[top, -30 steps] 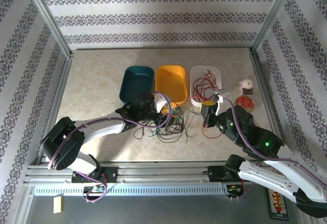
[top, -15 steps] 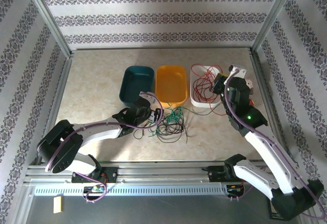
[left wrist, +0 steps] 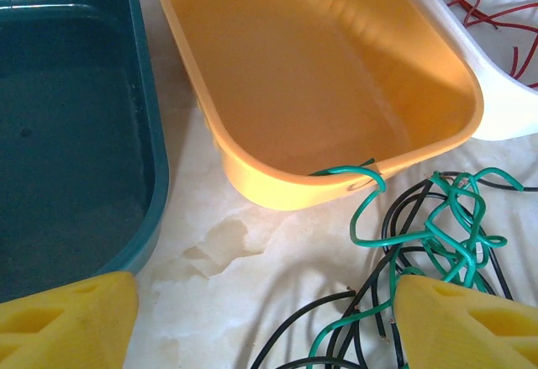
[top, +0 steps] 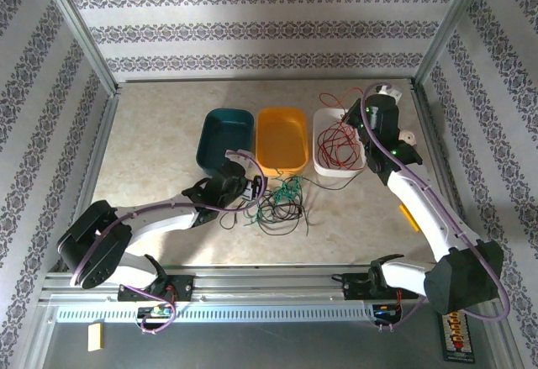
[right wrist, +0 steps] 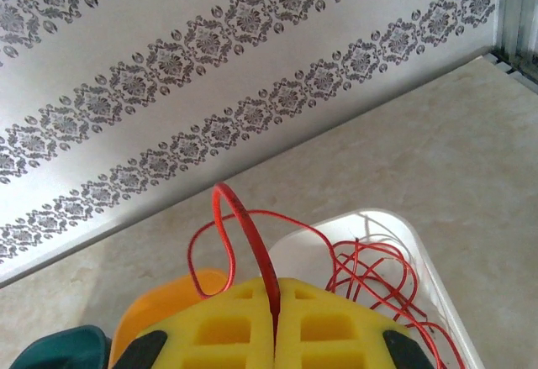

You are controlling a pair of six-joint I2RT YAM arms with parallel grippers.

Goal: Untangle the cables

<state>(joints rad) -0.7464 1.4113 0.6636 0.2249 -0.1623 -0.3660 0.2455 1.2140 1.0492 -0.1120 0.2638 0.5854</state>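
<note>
From above, the left gripper (top: 255, 189) is seen open, just left of the green and black cables (top: 282, 203), near the orange tray (top: 282, 138). In the left wrist view, these cables are seen by its right finger. In the right wrist view, the right gripper (right wrist: 276, 297) is closed on a red cable (right wrist: 245, 233) over the white tray (right wrist: 370, 216).

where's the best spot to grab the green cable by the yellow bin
Probably take the green cable at the open arch beside the near corner of the yellow bin, coming down from above, across the arch. There it stands clear of the black cables; further right it knots into them.
</note>
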